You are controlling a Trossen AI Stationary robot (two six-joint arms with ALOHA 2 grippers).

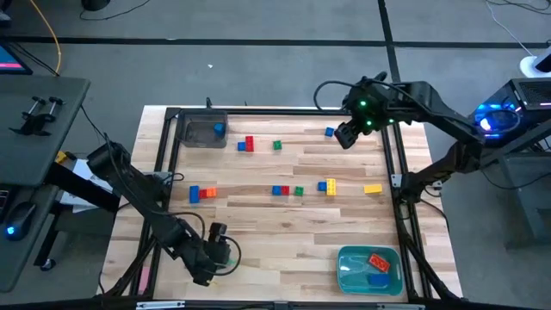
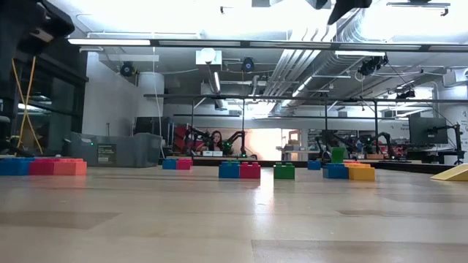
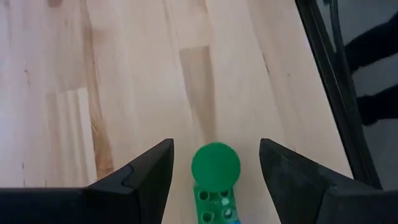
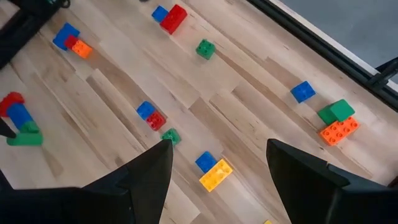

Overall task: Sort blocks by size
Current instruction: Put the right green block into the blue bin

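Note:
Blocks lie scattered over the wooden table: a blue and red pair (image 1: 245,144), a green one (image 1: 277,145), a blue one (image 1: 329,132), a blue-orange row (image 1: 202,193), a blue-red pair (image 1: 280,190) and a yellow one (image 1: 372,189). My left gripper (image 1: 225,257) is at the near left, open. Its fingers stand either side of a green block (image 3: 215,168) that belongs to a red, blue and green stack (image 4: 18,121), with a gap on both sides. My right gripper (image 1: 347,136) hangs open high over the far right, with nothing between its fingers (image 4: 219,144).
A grey bin (image 1: 196,131) at the far left holds a blue block (image 1: 219,129). A teal bin (image 1: 368,284) at the near right holds a red block (image 1: 377,259) and a blue one. A green-on-orange block (image 4: 339,121) lies below my right gripper. Black frame rails (image 1: 398,172) run along the table's edges.

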